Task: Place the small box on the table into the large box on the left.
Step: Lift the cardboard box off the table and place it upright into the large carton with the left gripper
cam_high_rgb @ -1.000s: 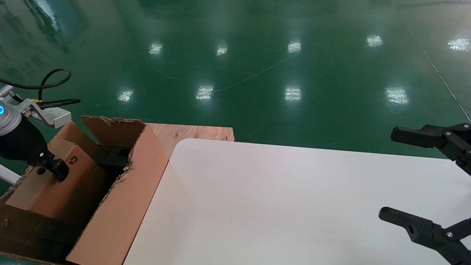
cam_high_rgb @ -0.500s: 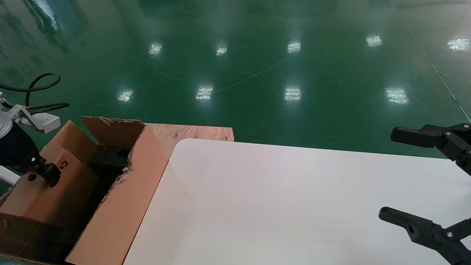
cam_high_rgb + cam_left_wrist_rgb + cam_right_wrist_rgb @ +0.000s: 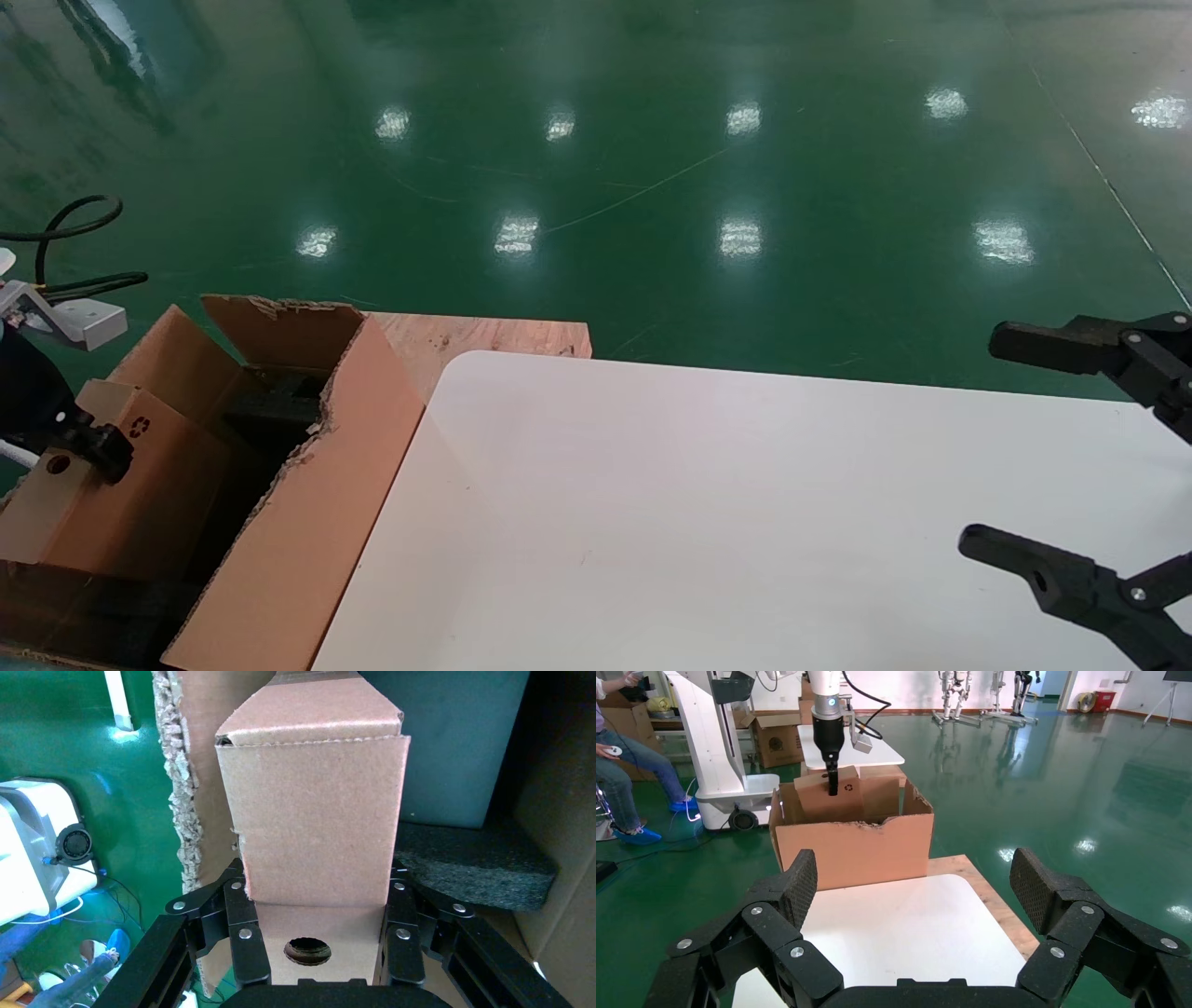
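My left gripper (image 3: 90,449) is shut on the small box (image 3: 126,485), a plain brown carton with a round hole and a recycling mark. The carton hangs tilted in the open top of the large box (image 3: 307,503), near its far-left side, and part of it rises above the torn rim. In the left wrist view the fingers (image 3: 246,941) clamp both sides of the small box (image 3: 313,818) above black foam (image 3: 478,860). My right gripper (image 3: 1024,452) hovers open over the right end of the white table (image 3: 698,522), with nothing between its pads (image 3: 800,885).
A bare wooden board (image 3: 484,335) juts out behind the table's rounded corner. Green floor lies beyond. The right wrist view shows a seated person (image 3: 624,762), a white machine base (image 3: 729,790) and another carton (image 3: 777,741) behind the large box (image 3: 849,850).
My left gripper has carried the small box leftward and a little lower within the large box's opening. The right arm has not moved.
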